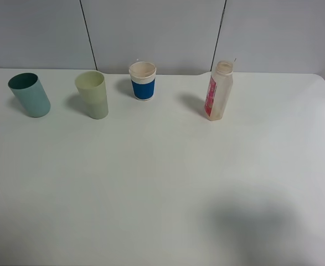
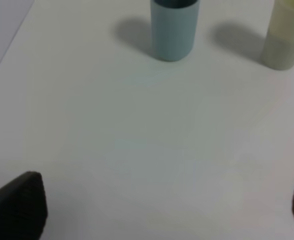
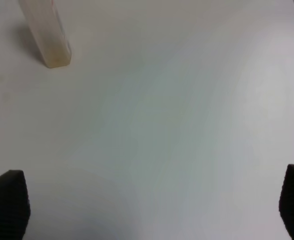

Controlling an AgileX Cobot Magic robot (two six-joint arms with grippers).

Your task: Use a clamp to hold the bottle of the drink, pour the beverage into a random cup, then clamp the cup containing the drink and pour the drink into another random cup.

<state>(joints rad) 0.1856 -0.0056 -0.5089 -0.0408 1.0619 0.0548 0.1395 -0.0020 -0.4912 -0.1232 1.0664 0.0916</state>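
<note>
Item 1, bottle [image 1: 218,91]: pale translucent plastic, uncapped, mouth upward, long axis vertical; stood upright on the white table [image 1: 162,183] toward the far right of the row. A red-and-pink label ran down its left face; its print was too small to read. In the right wrist view only the lower body and base of the bottle [image 3: 47,37] appeared, with no label legible.

Item 2, teal cup [image 1: 30,95]: plain, unmarked, opening upward; farthest left in the row, well apart from the bottle. Seen also from the left wrist camera [image 2: 173,27].

Item 3, pale green cup [image 1: 92,93]: plain, unmarked, opening upward; just right of the teal cup and apart from it. Seen partly at the frame edge from the left wrist camera [image 2: 284,35].

Item 4, paper cup [image 1: 143,81]: white with a blue band around the middle, no writing readable; upright, between the pale green cup and the bottle, slightly farther back.

Item 5, left gripper [image 2: 162,205]: dark ribbed fingertips [image 2: 19,202] spread wide at the frame's corners, nothing between them, above bare table short of the cups.

Item 6, right gripper [image 3: 152,205]: fingertips [image 3: 6,200] likewise spread wide, holding nothing, bottle well ahead of them
</note>
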